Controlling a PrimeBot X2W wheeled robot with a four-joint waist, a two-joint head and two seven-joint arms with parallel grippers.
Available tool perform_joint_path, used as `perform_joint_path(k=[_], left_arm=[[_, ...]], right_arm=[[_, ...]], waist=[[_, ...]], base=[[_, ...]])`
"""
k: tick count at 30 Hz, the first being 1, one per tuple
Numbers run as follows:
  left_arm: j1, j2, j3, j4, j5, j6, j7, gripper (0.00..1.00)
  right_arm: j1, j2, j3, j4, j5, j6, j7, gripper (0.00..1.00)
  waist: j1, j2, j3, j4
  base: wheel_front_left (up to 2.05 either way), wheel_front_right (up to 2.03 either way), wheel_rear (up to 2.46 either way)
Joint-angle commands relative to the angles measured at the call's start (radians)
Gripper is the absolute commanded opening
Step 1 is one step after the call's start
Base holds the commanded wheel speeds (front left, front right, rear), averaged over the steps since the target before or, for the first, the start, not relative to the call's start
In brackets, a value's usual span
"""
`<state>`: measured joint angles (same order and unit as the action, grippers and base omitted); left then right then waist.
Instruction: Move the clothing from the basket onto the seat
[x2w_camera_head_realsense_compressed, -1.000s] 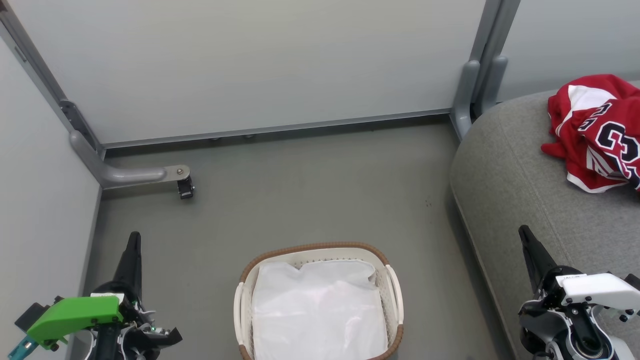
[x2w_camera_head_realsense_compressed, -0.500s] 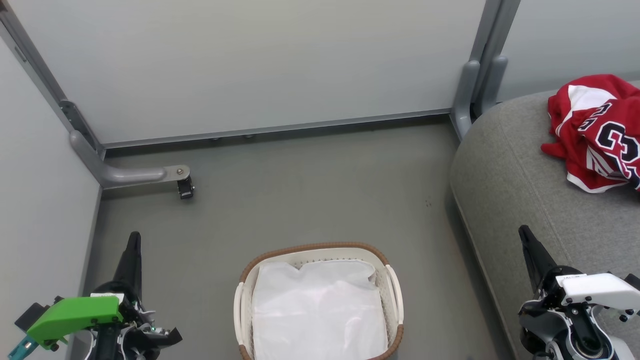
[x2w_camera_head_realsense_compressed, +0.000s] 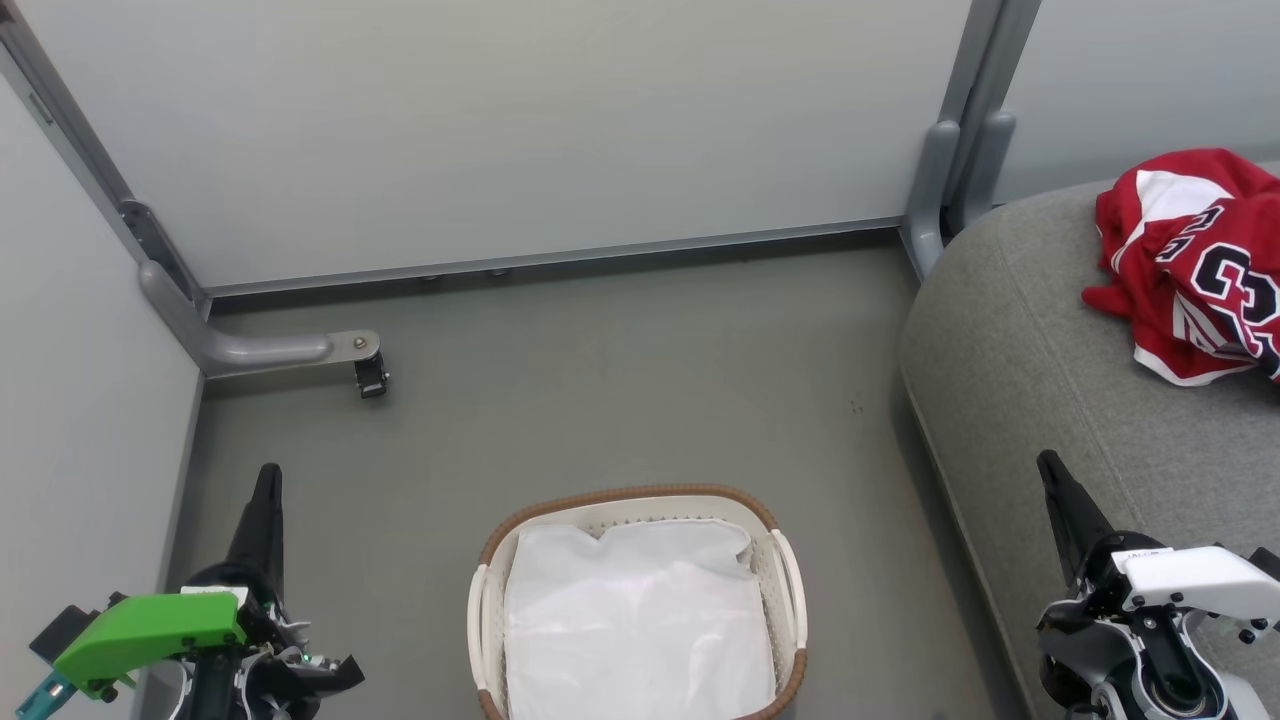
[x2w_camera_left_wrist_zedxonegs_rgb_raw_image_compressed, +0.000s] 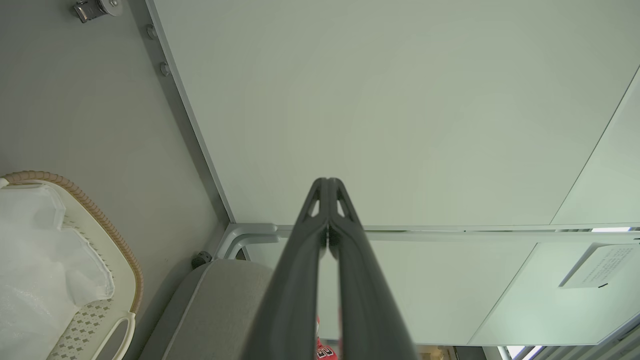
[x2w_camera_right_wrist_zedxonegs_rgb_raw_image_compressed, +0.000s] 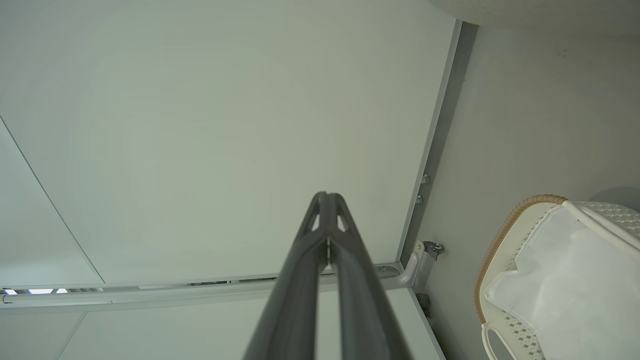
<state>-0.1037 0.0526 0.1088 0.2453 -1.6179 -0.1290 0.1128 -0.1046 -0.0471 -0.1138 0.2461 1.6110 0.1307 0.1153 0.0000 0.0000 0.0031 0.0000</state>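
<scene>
The red clothing (x2w_camera_head_realsense_compressed: 1195, 260), a jersey with black white-edged numerals, lies crumpled on the grey seat (x2w_camera_head_realsense_compressed: 1040, 380) at the right. A sliver of red clothing (x2w_camera_left_wrist_zedxonegs_rgb_raw_image_compressed: 325, 351) peeks between my left fingers. The cream basket (x2w_camera_head_realsense_compressed: 775, 560) with its brown rim stands on the floor at bottom centre, showing its white liner (x2w_camera_head_realsense_compressed: 635, 625). The basket (x2w_camera_left_wrist_zedxonegs_rgb_raw_image_compressed: 107, 250) and the seat (x2w_camera_left_wrist_zedxonegs_rgb_raw_image_compressed: 220, 305) appear in the left wrist view, the basket (x2w_camera_right_wrist_zedxonegs_rgb_raw_image_compressed: 505, 235) again in the right wrist view. My left gripper (x2w_camera_head_realsense_compressed: 268, 472) is shut left of the basket; my right gripper (x2w_camera_head_realsense_compressed: 1045, 460) is shut over the seat's front edge.
Pale partition panels (x2w_camera_head_realsense_compressed: 500, 130) close the back and left, joined by grey posts (x2w_camera_head_realsense_compressed: 960, 130). A grey foot bracket with a small caster (x2w_camera_head_realsense_compressed: 370, 375) juts onto the grey floor (x2w_camera_head_realsense_compressed: 620, 390) at the left.
</scene>
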Motion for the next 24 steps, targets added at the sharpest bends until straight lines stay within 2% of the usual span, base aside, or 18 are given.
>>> perform_joint_path(k=[1, 24], left_arm=[[-0.01, 0.002, 0.005, -0.001, 0.004, -0.004, 0.0, 0.0], [-0.01, 0.001, 0.006, -0.001, 0.005, -0.004, 0.002, 0.0]], right_arm=[[-0.007, -0.006, -0.002, -0.004, 0.004, 0.0, 0.001, 0.0], [-0.007, -0.006, -0.002, -0.004, 0.004, 0.0, 0.001, 0.0]], waist=[[0.0, 0.0, 0.0, 0.0], [0.0, 0.0, 0.0, 0.0]], base=[[0.0, 0.0, 0.0], [0.0, 0.0, 0.0]])
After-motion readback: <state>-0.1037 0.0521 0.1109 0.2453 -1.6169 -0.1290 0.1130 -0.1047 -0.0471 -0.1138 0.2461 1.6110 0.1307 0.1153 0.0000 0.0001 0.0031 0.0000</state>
